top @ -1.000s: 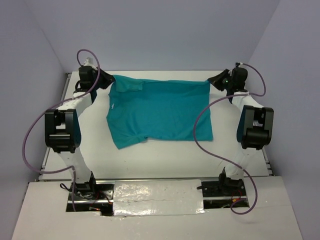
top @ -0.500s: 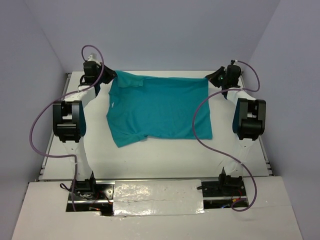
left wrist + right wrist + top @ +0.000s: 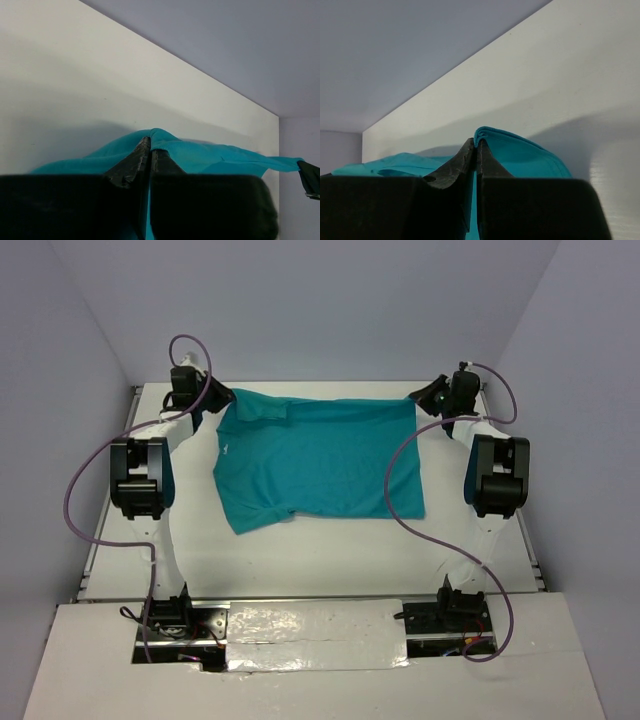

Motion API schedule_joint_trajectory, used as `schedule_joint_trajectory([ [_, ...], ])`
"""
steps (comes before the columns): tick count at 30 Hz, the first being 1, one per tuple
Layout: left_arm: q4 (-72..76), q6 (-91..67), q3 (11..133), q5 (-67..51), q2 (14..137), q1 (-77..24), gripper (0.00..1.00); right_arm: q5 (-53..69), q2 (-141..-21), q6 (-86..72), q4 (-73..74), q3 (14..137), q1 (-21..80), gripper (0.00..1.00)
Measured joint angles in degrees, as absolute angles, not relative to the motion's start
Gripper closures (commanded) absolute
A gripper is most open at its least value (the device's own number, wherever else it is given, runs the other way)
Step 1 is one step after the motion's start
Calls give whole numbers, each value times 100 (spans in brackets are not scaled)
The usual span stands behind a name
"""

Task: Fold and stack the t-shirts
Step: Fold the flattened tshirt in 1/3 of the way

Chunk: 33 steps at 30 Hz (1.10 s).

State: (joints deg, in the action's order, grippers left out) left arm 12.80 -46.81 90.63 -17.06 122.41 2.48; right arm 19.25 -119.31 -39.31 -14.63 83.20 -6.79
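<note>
Teal t-shirt (image 3: 318,455) — wrist views reveal pinches.

Both arms extended far.
Left gripper (image 3: 222,397) stood at 11 o'clock, right gripper (image 3: 418,395) at 1 o'clock, each clamped tight on the teal shirt (image 3: 320,455).

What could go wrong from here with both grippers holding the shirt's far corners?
The left gripper and right gripper each pinch only a thin bit of the teal shirt; a corner could slip out if pulled. The purple cable loops across the shirt's right side in the top view and might snag the cloth.
</note>
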Motion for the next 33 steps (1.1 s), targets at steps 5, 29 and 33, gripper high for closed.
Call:
schedule_joint_trajectory([
  [5, 1267, -4532, 8956, -1704, 12241, 301, 100, 2053, -11931, -3933, -1531, 8254, -679, 100],
  [29, 1339, -3894, 7975, -1896, 11933, 336, 100, 2484, -11931, -3931, -1358, 8001, -799, 96],
  [33, 1437, -3892, 7946, -1957, 11802, 336, 100, 2484, -11939, -3913, -1232, 8003, -799, 96],
])
